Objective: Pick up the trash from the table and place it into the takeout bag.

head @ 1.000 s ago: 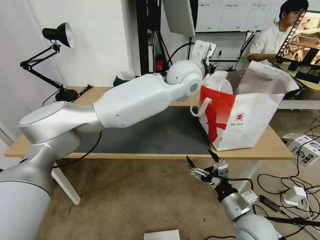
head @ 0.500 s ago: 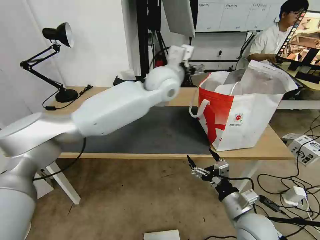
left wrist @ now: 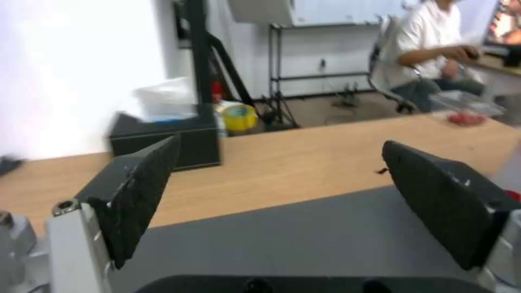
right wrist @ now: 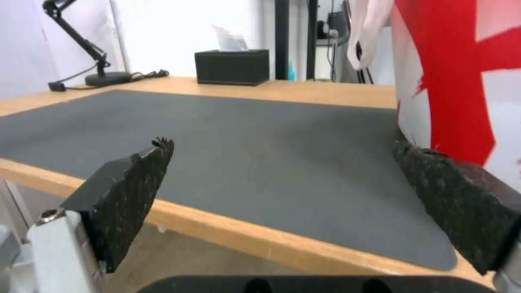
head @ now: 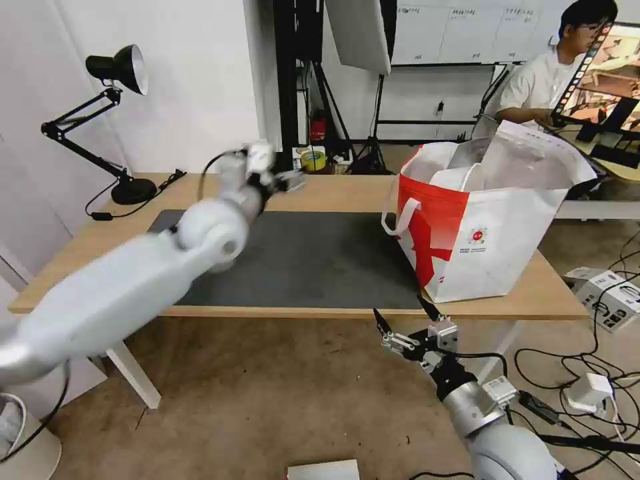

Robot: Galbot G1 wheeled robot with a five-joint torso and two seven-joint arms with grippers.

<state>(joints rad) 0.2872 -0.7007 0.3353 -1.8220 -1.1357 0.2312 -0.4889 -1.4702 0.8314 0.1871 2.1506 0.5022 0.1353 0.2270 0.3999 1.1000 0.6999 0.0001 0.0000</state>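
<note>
Head view, left end effector (head: 283,179): raised above the far edge of the dark grey mat (head: 320,257), arm stretched across the tabletop (head: 333,193); finger spread cannot be told from here.
Head view, right end effector (head: 402,322): below the near tabletop edge, over the floor, its 2 fingers spread wide and holding nothing.
Head view, takeout bag (head: 490,227): upright on the robot's right end of the tabletop, mouth open, silver lining showing, red side panel facing the mat, 1 white loop handle hanging on that side.
Head view, desk lamp (head: 110,113): at the far corner on the robot's left.
Left wrist view, left end effector (left wrist: 282,203): 2 black fingers (left wrist: 138,191) wide apart, empty, above the mat.
Left wrist view, black tissue box (left wrist: 165,138): on the bare wood beyond the mat.
Left wrist view, clear tray (left wrist: 467,108): at the far corner of the tabletop on the robot's right, with red pieces beside it; blurred.
Right wrist view, right end effector (right wrist: 293,195): wide, empty, level with the near tabletop edge.
Right wrist view, takeout bag (right wrist: 461,81): just beside 1 finger (right wrist: 461,203).
</note>
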